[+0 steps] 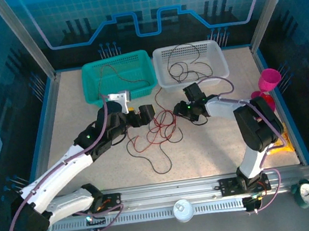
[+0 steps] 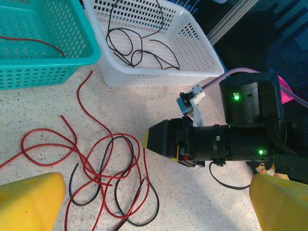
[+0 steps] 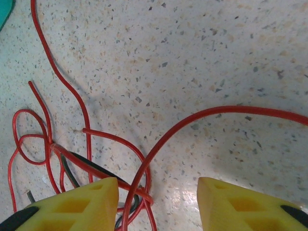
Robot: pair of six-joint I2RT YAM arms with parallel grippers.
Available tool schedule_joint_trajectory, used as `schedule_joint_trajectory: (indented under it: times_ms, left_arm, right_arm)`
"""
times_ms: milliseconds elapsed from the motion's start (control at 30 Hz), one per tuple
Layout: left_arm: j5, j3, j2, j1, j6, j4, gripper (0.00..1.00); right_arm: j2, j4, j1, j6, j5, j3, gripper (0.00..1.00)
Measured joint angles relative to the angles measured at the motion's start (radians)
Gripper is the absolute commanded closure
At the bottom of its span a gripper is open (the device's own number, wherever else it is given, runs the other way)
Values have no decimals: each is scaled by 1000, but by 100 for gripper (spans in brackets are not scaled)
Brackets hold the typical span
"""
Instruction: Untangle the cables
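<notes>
1. Left gripper (image 1: 144,113), left of centre, hung spread wide over the table (image 1: 73,103), holding nothing.
2. The cables (image 1: 159,129) lay knotted mid-frame in red and black loops. The step looked like picking out one strand.
3. Right gripper (image 3: 158,192) stood half-spread around a red strand (image 3: 159,144), not yet pinching it. Next it would need to clamp and draw it clear.

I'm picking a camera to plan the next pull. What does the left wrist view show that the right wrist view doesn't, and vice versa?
Left wrist, not right wrist: black cables in the white basket, a red cable lying in the teal basket, and the right gripper seen from outside. Right wrist, not left wrist: a close look at an arching red cable passing between that gripper's yellow fingers. Both: the tangle of red and black cables on the speckled table.
</notes>
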Motion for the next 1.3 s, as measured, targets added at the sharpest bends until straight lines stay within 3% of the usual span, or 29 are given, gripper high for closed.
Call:
schedule_joint_trajectory:
  times_ms: [133,233,333,500,733,900,1067,1300]
  left_arm:
    - [4,0,2,0,-3,0,1]
    - [6,0,7,0,-5,0,1]
    - [12,1,12,0,-6,0,1]
    - [15,3,14,0,-6,3,1]
    - [16,3,14,0,-6,8,1]
    - [27,3,14,1,-2,12,1]
    - [61,3,22,1,21,59,1]
    - [153,3,64,1,81,132,1]
  right_arm:
    - [23,16,0,14,-1,11,55]
    - [41,29,-1,25,-2,25,62]
    - [53,44,-2,34,-5,37,73]
    - [53,51,-5,34,-22,53,100]
    - [-39,31,-10,19,-37,54,100]
    - [-246,4,2,-7,-46,69,100]
    - [-369,-47,41,-53,-53,190,100]
    - [-422,-97,92,-89,-78,342,100]
